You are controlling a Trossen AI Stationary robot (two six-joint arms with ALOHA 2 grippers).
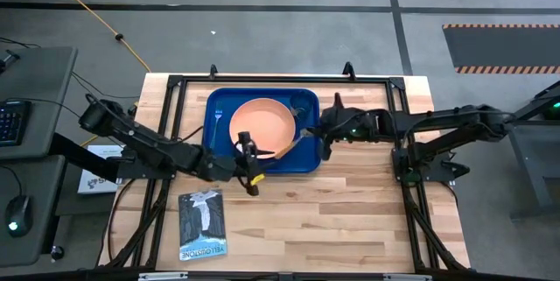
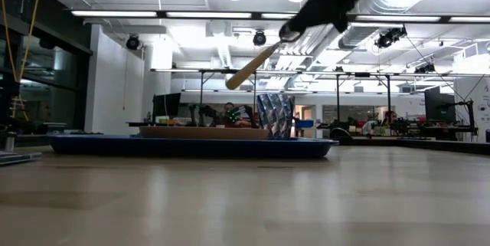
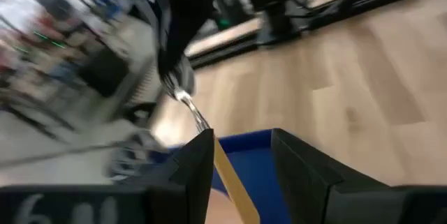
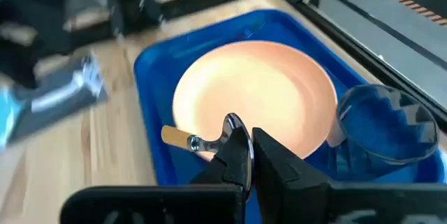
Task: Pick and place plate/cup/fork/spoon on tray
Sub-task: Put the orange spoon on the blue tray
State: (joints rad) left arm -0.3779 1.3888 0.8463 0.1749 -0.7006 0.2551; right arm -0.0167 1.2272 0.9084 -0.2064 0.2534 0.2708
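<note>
- A light wooden worktop (image 1: 350,211) is filling the middle of the high view, with grey floor and striped mats lying around it.
- The tray (image 1: 214,154) is sitting at upper centre, carrying the plate (image 1: 261,123) and the cup (image 4: 380,123).
- The right gripper (image 1: 317,130) is pinching the spoon (image 1: 287,146) by its bowl end, handle slanting down toward the left gripper.
- The left gripper (image 1: 250,160) is hanging open at the tray's lower edge, holding nothing.
- A dark booklet (image 1: 201,225) is lying at lower left.
- Ceiling lights are glowing across the room in the low view.
</note>
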